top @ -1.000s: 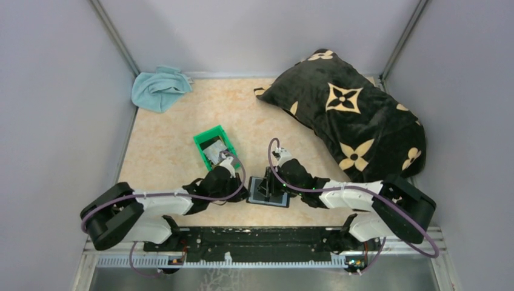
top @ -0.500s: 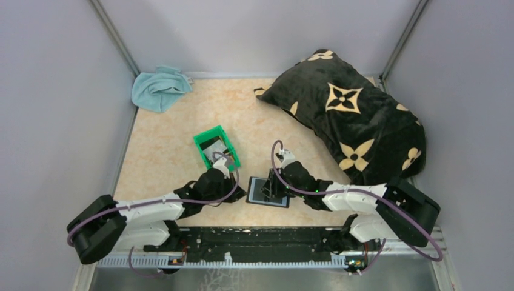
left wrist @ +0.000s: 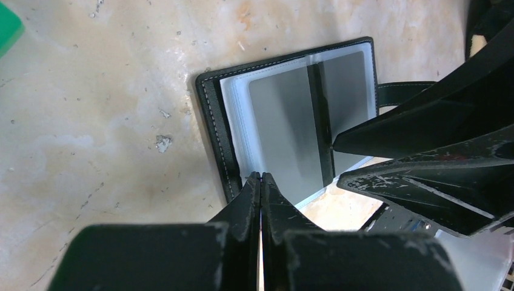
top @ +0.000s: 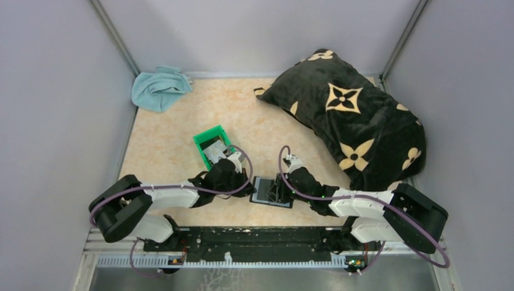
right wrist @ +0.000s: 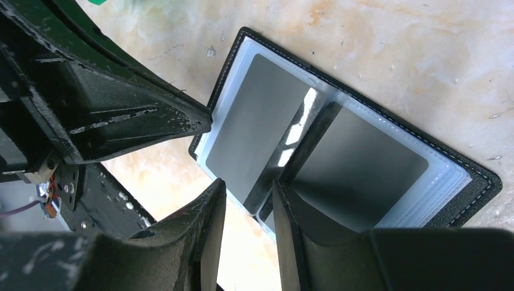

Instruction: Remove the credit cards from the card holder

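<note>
The card holder (top: 264, 193) lies open on the table, black with stitched edges and two grey panels under clear sleeves (left wrist: 285, 121) (right wrist: 339, 151). I cannot tell whether those panels are credit cards. Pale and dark flat credit cards (top: 213, 150) lie in the green bin. My left gripper (left wrist: 260, 176) (top: 250, 191) is shut, its tip resting on the holder's left panel near the stitched edge. My right gripper (right wrist: 248, 185) (top: 280, 193) is open at the holder's near edge. One finger sits by the centre fold and the other stands over bare table.
The green bin (top: 206, 138) stands just behind my left gripper. A blue cloth (top: 159, 88) lies at the back left. A black pillow with tan flowers (top: 351, 109) fills the back right. Grey walls close both sides, and a black rail (top: 260, 239) runs along the near edge.
My left arm has barely moved, its shut tip still at the holder's left side. My right gripper has shifted slightly right and narrowed a little. The holder has barely moved.
</note>
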Robot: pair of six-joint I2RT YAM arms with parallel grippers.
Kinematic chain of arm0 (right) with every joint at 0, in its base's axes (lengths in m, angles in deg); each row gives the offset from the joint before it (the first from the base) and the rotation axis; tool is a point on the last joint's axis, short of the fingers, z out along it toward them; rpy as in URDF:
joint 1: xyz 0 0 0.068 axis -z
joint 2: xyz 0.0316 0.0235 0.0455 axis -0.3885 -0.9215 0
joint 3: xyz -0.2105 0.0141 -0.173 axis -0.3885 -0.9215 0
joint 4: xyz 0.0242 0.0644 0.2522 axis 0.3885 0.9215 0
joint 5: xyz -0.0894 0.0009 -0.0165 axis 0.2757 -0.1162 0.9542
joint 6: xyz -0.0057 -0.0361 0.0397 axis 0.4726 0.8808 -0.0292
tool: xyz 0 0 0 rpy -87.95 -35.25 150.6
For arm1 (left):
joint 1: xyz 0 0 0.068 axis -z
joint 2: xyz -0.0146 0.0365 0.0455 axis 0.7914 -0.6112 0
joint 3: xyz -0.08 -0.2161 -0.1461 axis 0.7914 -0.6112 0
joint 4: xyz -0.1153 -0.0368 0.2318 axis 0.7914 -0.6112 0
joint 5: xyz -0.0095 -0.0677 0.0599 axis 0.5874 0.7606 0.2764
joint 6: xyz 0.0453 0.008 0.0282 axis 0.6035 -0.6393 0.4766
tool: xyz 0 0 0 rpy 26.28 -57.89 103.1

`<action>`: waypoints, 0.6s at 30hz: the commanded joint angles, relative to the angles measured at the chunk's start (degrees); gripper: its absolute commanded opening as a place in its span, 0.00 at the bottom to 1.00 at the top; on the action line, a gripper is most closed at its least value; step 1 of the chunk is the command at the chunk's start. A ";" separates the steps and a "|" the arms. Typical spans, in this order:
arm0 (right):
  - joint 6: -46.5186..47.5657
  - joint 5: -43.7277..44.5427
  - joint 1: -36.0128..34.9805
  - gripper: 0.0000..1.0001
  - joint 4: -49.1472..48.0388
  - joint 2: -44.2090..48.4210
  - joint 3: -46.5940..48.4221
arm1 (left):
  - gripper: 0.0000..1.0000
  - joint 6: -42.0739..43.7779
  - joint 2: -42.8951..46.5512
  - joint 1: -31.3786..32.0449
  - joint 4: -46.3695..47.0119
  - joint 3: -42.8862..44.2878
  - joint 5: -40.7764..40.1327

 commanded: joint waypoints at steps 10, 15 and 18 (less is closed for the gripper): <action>-1.13 -0.16 0.85 0.35 -3.18 1.95 -1.41 | 0.00 0.35 -2.44 -1.05 2.05 -0.30 3.20; -1.15 0.89 1.25 0.39 -0.25 5.01 -1.76 | 0.00 -0.10 -4.37 -0.96 3.51 -0.39 4.26; -1.22 0.57 1.78 0.42 -0.34 5.13 -2.49 | 0.00 -0.21 -5.74 -0.93 4.45 -0.04 5.03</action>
